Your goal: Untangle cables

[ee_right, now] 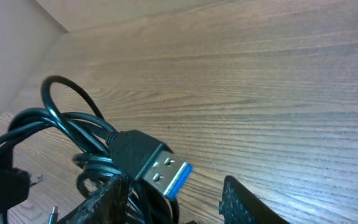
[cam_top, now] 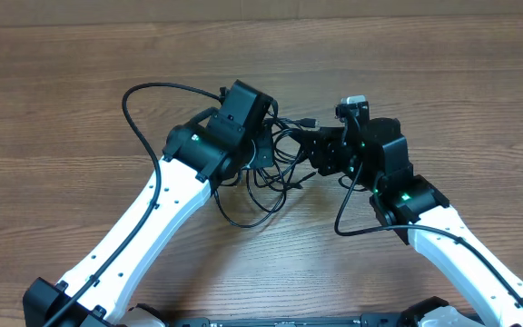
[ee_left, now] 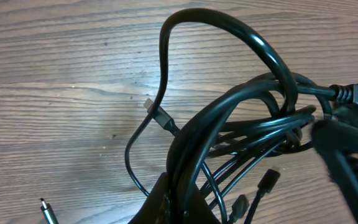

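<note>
The cables [cam_top: 278, 173] hang as a tangled black bundle above the wooden table between my two arms. My left gripper [ee_left: 182, 190] is shut on several strands of the cables [ee_left: 241, 118], which loop upward from its jaws. Loose plugs [ee_left: 266, 182] hang beside it, and a silver jack tip [ee_left: 48, 211] lies at the lower left. My right gripper [ee_right: 176, 186] stands open. A black USB plug with a blue insert [ee_right: 157, 163] rests against its left finger [ee_right: 104, 199], with a clear gap to the right finger [ee_right: 247, 205]. Overhead, the left gripper [cam_top: 254, 145] and right gripper [cam_top: 323, 153] face each other across the bundle.
The left arm's own thicker wire [cam_top: 139, 113] arcs out over the table at the left. Another arm wire [cam_top: 348, 218] loops beside the right wrist. A beige wall [ee_right: 11, 37] borders the table in the right wrist view. Bare wood [cam_top: 425, 82] surrounds the tangle.
</note>
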